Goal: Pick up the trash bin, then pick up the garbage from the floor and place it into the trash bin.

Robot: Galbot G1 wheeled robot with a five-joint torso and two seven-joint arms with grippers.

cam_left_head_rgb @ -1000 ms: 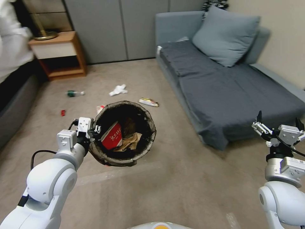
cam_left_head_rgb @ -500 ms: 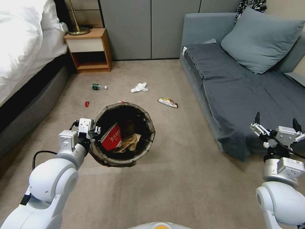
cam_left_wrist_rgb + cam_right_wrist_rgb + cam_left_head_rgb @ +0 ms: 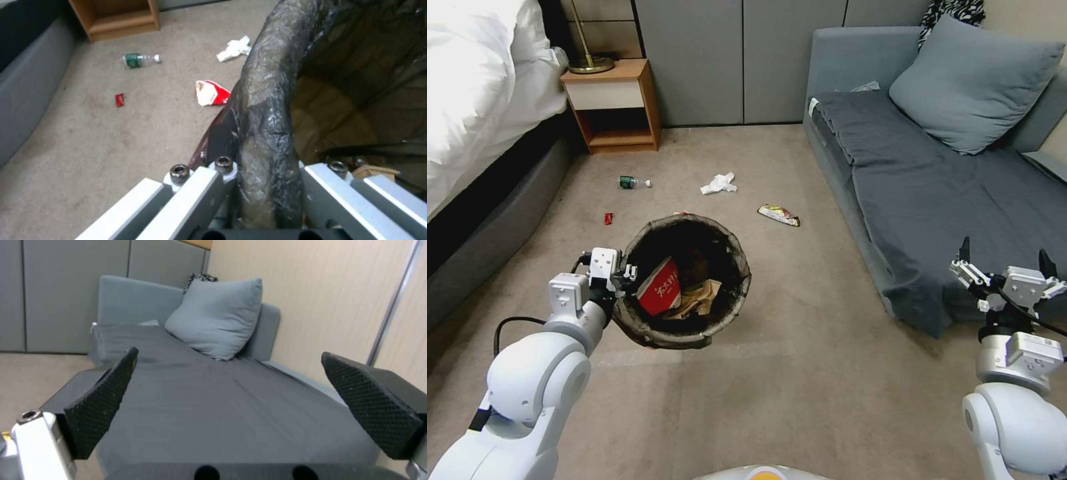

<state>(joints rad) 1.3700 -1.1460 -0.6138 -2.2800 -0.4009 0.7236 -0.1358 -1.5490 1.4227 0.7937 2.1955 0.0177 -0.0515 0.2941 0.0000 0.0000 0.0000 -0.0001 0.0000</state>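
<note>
- Since half a second ago almost nothing has shifted: both arms and the bin sit a hair to the left in the head view, and the litter keeps its places; a full second ago the same view was swung rightward, with the sofa further left and the bed partly out of sight.
- At the left, the left gripper (image 3: 625, 272) is clamped on the left rim of the trash bin (image 3: 686, 280), held up off the floor (image 3: 800, 373); the left wrist view shows the liner-covered rim passing between its metal fingers (image 3: 200, 186).
- Inside the bin lie a red packet (image 3: 660, 288) and crumpled tan paper (image 3: 699, 298).
- On the carpet beyond the bin lie a green bottle (image 3: 629, 181), a white tissue (image 3: 718, 183), a yellow wrapper (image 3: 778, 215) and a small red scrap (image 3: 608, 218).
- A red-and-white wrapper (image 3: 212, 93) lies just beside the bin; the bin hides nearly all of it from the head camera.
- At the right, the right gripper (image 3: 1002, 261) hangs with its jaws spread wide and empty, by the corner of the grey sofa (image 3: 934, 200).
- A wooden nightstand (image 3: 614, 103) and a white-covered bed (image 3: 474, 100) border the far left.
</note>
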